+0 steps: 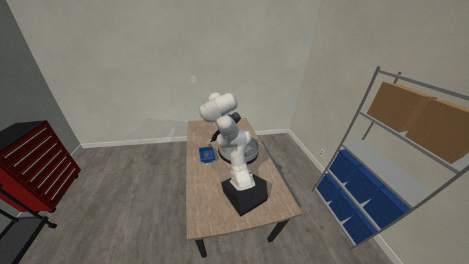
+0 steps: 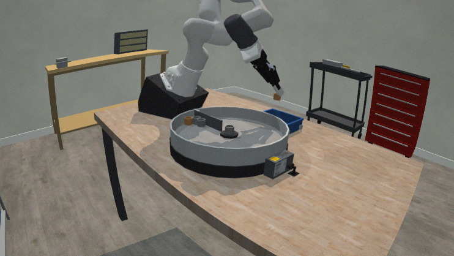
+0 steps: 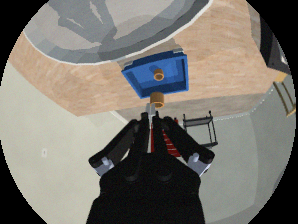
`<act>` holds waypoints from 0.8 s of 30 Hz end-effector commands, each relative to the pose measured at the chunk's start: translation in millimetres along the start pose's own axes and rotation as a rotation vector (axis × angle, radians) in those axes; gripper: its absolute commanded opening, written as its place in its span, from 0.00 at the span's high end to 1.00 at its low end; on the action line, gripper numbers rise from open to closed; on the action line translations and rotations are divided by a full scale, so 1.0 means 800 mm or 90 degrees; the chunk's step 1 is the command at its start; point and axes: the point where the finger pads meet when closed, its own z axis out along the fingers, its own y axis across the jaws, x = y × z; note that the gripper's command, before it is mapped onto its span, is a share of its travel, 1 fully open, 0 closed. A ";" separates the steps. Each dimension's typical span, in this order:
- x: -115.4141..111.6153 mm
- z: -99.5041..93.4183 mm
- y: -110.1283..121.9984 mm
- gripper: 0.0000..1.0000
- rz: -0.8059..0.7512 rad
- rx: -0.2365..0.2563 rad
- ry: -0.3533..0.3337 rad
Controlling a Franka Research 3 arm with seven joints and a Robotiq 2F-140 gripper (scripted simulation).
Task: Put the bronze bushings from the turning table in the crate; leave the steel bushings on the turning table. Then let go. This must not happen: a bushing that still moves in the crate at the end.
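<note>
My gripper (image 1: pixel 210 141) (image 2: pixel 278 92) (image 3: pixel 151 108) is shut on a bronze bushing (image 1: pixel 209 145) (image 2: pixel 276 97) (image 3: pixel 157 99), held at the fingertips, above and beside the blue crate (image 1: pixel 208 160) (image 2: pixel 293 127) (image 3: pixel 186 72). Another bronze bushing (image 1: pixel 207 155) (image 3: pixel 158 75) lies in the crate. The turning table (image 2: pixel 228 156) (image 3: pixel 102 54) carries one bronze bushing (image 2: pixel 188 120) beside two grey steel bushings (image 2: pixel 201 122) (image 2: pixel 196 118), near its dividing wall. The arm hides part of the turning table in the top view.
The dividing wall (image 2: pixel 209 119) runs from the rim toward the grey centre hub (image 2: pixel 229 129). A grey control box (image 2: pixel 279 164) stands at the turning table's outer side. The crate stands close beside the turning table on the wooden table (image 1: pixel 203 203) (image 2: pixel 349 190).
</note>
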 end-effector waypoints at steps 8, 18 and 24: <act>-0.014 0.012 0.050 1.00 0.035 0.000 -0.008; -0.017 0.016 0.067 1.00 0.033 -0.025 -0.010; -0.017 0.017 0.070 1.00 0.033 -0.029 -0.010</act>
